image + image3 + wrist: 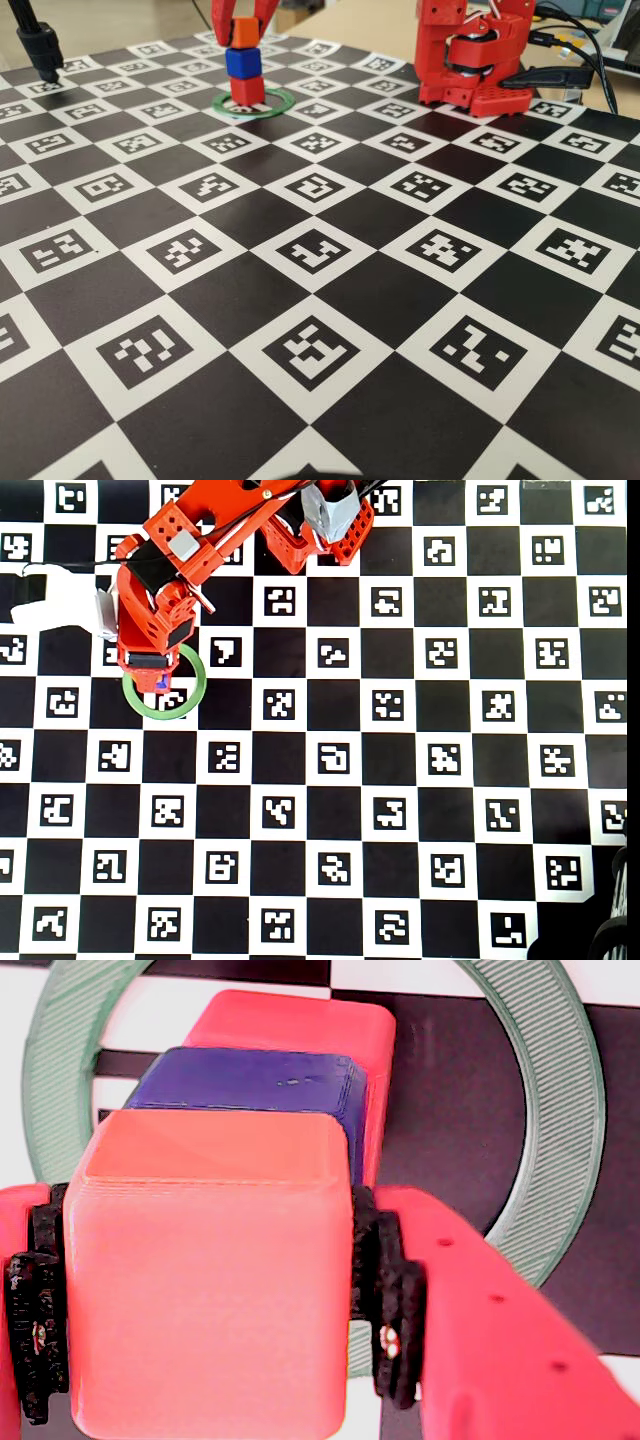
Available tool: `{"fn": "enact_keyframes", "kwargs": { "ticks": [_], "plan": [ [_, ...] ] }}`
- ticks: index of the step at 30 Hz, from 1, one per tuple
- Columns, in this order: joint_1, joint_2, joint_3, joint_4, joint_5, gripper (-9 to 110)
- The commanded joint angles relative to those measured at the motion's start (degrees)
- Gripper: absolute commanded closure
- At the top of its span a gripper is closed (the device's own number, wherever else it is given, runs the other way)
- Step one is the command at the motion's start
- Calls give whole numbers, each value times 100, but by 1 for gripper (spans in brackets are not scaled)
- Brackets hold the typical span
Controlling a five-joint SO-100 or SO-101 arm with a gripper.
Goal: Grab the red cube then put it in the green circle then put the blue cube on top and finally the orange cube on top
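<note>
gripper (205, 1280) pinches the orange cube (205, 1270), sitting directly atop the blue cube (242, 63), slightly offset; blue rests on the red cube (247, 90) inside the green circle (275, 108).

At the upper left of the fixed view, the red cube (248, 90) sits inside the flat green circle (281, 104), the blue cube (242, 63) stacked on it and the orange cube (244, 32) on top
</note>
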Motion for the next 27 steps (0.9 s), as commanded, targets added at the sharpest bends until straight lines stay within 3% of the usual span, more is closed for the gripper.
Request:
{"fn": "enact_keyframes", "kwargs": {
  "ticks": [1,8,14,27],
  "plan": [
    [-18,202,-9,-97,-18,91],
    [-9,290,70,-97,-26,68],
    [9,334,105,-114,-79,62],
    [26,633,-343,316,-88,61]
  ]
}}
